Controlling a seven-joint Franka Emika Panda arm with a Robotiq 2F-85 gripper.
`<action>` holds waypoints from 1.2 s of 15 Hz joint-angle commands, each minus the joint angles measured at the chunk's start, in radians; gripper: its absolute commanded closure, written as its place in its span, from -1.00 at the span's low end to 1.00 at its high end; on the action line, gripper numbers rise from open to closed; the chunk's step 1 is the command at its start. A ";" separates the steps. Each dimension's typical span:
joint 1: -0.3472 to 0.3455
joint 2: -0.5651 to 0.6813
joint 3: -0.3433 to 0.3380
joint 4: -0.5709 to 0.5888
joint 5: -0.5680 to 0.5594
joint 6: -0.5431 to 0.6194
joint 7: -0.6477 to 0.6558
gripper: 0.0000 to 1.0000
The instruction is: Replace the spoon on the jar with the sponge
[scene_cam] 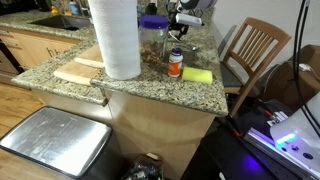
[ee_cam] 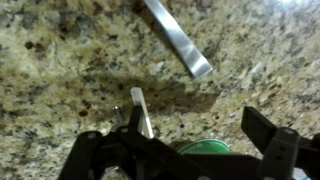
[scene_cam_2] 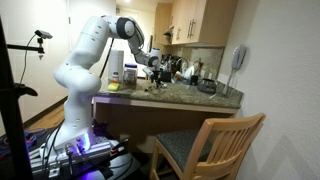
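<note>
A: How do your fingers stand?
B: Your black fingers [ee_cam: 262, 130] are spread wide over the speckled granite bench [scene_cam: 160, 92], gripping nothing.
A: And the jar, the sponge?
B: The large clear jar with a purple-blue lid [scene_cam: 152, 30] stands near the white paper-towel roll [scene_cam: 118, 38]. The flat rectangular yellow sponge [scene_cam: 197, 75] lies just beside the small orange bottle [scene_cam: 176, 64].

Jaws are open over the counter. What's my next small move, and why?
Probably lift clear and swing toward the sponge. The gripper is open and holds nothing. What looks like the spoon handle shows over the granite counter, apparently off the jar. The sponge lies on the counter beside the orange bottle, not yet picked up.
</note>
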 commanded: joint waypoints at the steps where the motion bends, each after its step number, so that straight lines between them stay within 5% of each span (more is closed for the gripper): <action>1: -0.031 0.024 0.054 0.007 0.069 -0.021 -0.078 -1.00; 8: 0.011 -0.043 0.002 -0.035 -0.026 -0.011 -0.016 -1.00; 18: -0.002 -0.127 0.016 -0.052 -0.075 -0.071 0.002 -1.00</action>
